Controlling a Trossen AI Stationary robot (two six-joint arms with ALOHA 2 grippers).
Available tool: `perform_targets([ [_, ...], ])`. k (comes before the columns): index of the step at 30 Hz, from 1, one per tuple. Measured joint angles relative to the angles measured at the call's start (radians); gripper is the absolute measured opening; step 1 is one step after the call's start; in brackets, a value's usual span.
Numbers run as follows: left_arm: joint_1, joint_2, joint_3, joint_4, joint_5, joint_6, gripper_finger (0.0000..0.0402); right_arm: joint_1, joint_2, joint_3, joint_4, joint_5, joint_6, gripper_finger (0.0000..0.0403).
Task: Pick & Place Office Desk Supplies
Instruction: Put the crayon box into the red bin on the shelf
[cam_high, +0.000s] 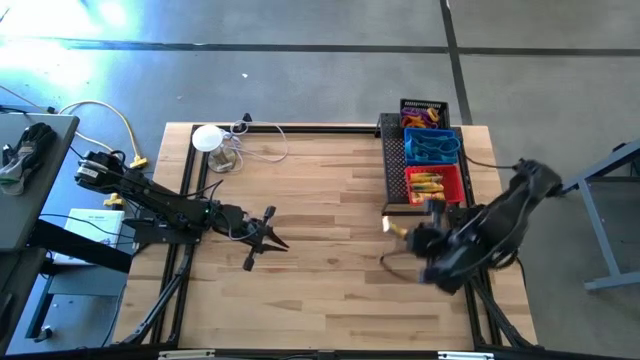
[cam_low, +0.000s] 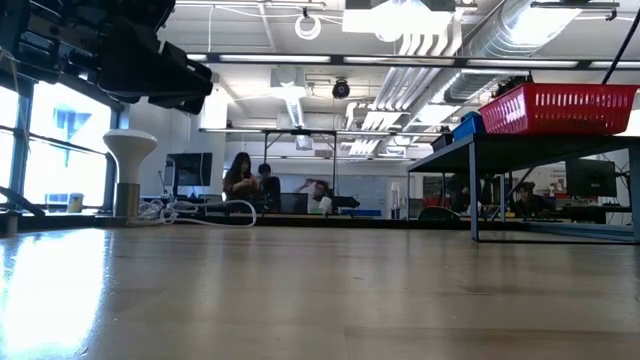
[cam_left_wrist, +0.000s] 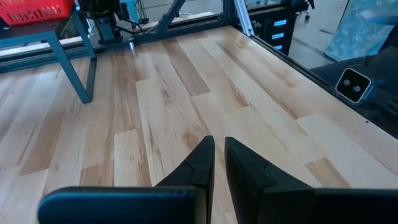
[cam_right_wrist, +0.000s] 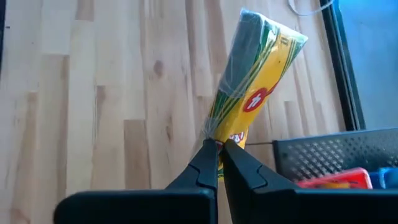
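I have a yellow wrapped pack pinched by its lower end between the pressed-together jaws of the right gripper; holding it at the tip lets the rest stick out clear of the fingers, I judge for dropping into a basket. In the high view it hangs over the table at about 4 o'clock, just short of the red basket. At 2 o'clock, the blue basket and a black basket follow in a row on the black mesh tray, whose bare near strip lies between pack and bins. The left gripper waits near 8 o'clock, jaws nearly closed on nothing. A white disc sits at 11 o'clock.
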Motion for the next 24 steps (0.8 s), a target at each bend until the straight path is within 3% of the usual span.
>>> perform_targets([
  [5, 0.0, 0.0, 0.0, -0.002, 0.0, -0.029, 0.0029, -0.032, -0.162, -0.091, -0.001, 0.002, 0.04, 0.0003],
  [12, 0.0, 0.0, 0.0, -0.003, 0.0, -0.1, 0.0029, -0.046, -0.33, -0.305, -0.002, -0.079, 0.138, 0.0003],
  [17, 0.0, 0.0, 0.0, -0.003, 0.0, -0.175, 0.0029, -0.11, -0.392, -0.381, -0.001, -0.08, 0.066, 0.0003],
  [24, -0.003, 0.0, 0.0, -0.003, 0.0, -0.277, 0.0029, -0.289, -0.46, -0.388, 0.0, -0.084, -0.056, 0.0003],
])
